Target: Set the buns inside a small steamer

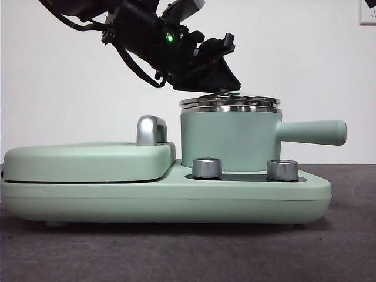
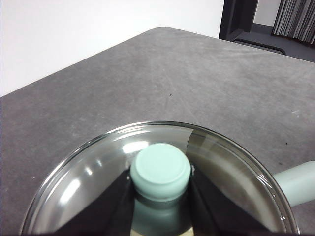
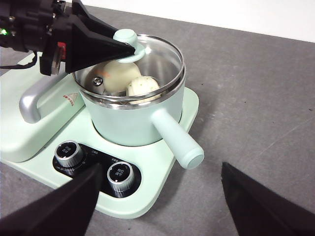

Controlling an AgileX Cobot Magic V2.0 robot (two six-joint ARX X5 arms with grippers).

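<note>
Black jaws of the left gripper (image 3: pixel 129 47) are pinching the mint-green knob (image 2: pixel 160 170) of the glass lid (image 3: pixel 147 54), one jaw on each side of it, as the left wrist view is showing plainly. From the front the dark arm is reaching down from the upper left, its tip (image 1: pixel 226 79) sitting right over the lid's steel rim.

That lid is lying on (or very nearly on, I cannot tell which) the small steamer (image 1: pixel 226 141), a mint-green round pot with a bright steel rim and a straight side handle (image 1: pixel 311 132) sticking out to one side. Through the glass the buns are showing inside the pot: the smooth cream-white bun (image 3: pixel 119 73) is resting beside the ridged bun (image 3: pixel 142 86), which is carrying faint green flecks, and the two are touching.

The pot is standing on a mint-green cooker base (image 1: pixel 247 197), just behind two chrome dials (image 3: pixel 69 151) set in a dark panel. Next to it, on the same base, the flat hinged griddle (image 1: pixel 88 161) is lying closed, its chrome handle (image 1: pixel 151 130) rising near the pot.

Meanwhile the right gripper (image 3: pixel 157 204) is hovering well apart from the cooker over the grey tabletop (image 2: pixel 197 78), its jaws spread wide with nothing between them.
</note>
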